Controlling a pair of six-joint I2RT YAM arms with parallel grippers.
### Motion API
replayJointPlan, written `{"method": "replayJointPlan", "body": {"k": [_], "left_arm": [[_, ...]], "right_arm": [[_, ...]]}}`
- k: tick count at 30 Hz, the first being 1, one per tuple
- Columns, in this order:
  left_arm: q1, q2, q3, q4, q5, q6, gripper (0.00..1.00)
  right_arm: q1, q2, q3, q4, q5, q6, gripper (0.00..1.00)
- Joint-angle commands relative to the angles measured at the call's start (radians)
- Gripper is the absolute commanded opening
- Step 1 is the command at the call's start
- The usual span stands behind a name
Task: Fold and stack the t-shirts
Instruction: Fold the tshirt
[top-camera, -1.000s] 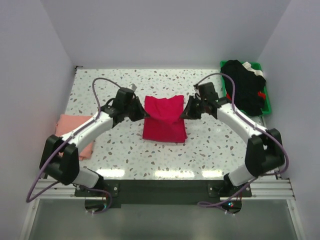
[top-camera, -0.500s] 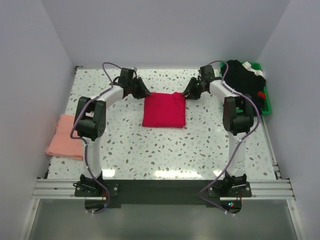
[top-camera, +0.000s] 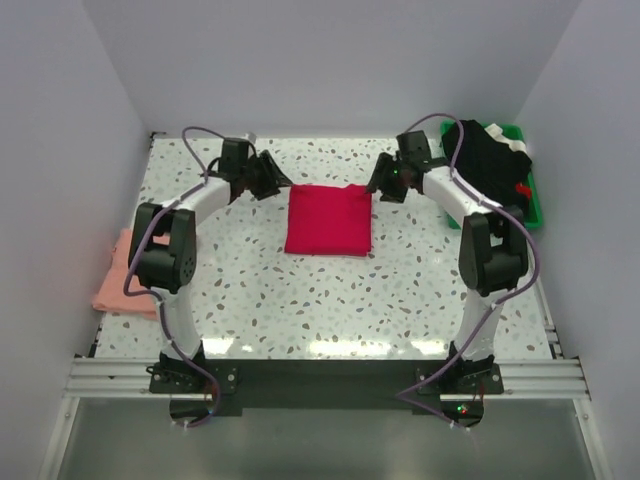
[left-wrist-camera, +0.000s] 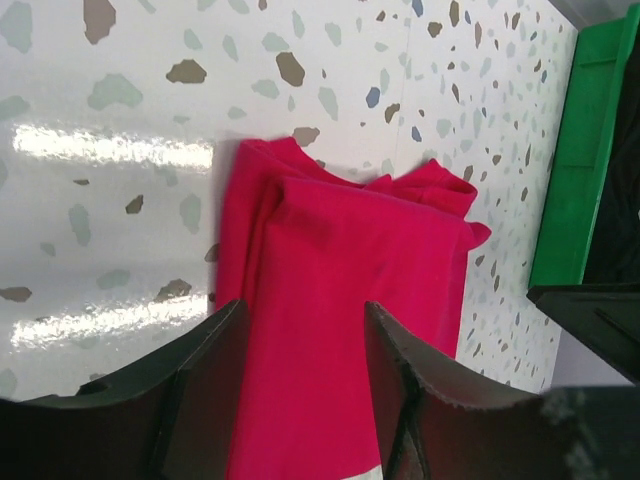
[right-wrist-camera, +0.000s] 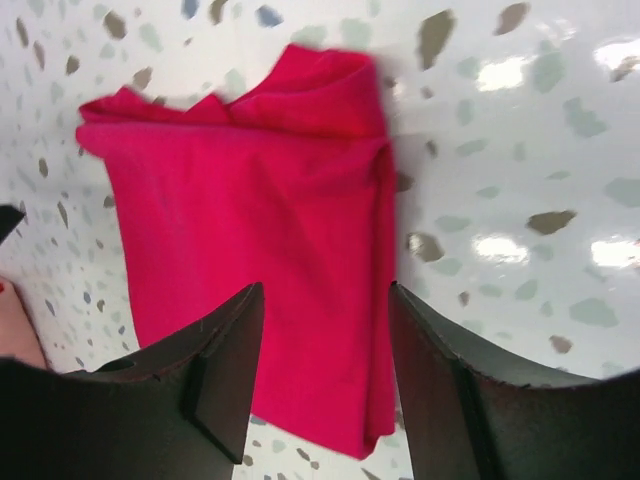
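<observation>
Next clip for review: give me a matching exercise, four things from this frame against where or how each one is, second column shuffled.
1. red t-shirt
2. pink t-shirt
3. green bin
4. left gripper

A. far right corner, dark clothes inside
B. open, holding nothing
C. folded, in the middle of the table
D. at the table's left edge

Pairs: 1-C; 2-D; 3-A; 4-B

Two shirts lie before you, well apart.
Crimson t-shirt (top-camera: 329, 221) folded square, flat at mid-table; salmon-pink t-shirt (top-camera: 122, 287) lying flat at your left edge.
</observation>
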Motion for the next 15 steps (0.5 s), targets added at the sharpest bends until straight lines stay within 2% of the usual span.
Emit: {"method": "replayJointPlan", "body": {"k": [1,5,7,11,15], "left_arm": [[-0.02,-0.053,-0.051,0.042,0.0,0.034,0.51],[-0.072,-0.051,-0.068,0.058,0.03,0.045,0.37],[-0.101,-0.039,-0.068,0.059,0.032,0.051,0.3],[-0.113,-0.008,-0.074,0.056,0.026,0.035,0.24],[-0.112,0.004,-0.087,0.053,0.021,0.034,0.23]], "right_arm": [[0.09,-0.064,-0.023,0.018,0.124,-0.055,0.55],[0.11,0.037,0.052,0.006,0.086,-0.066,0.47],[0.11,0.081,0.087,0.011,0.081,-0.08,0.46],[0.108,0.233,0.29,-0.07,0.133,-0.119,0.44],[0.099,0.386,0.441,-0.147,0.161,-0.136,0.44]]}}
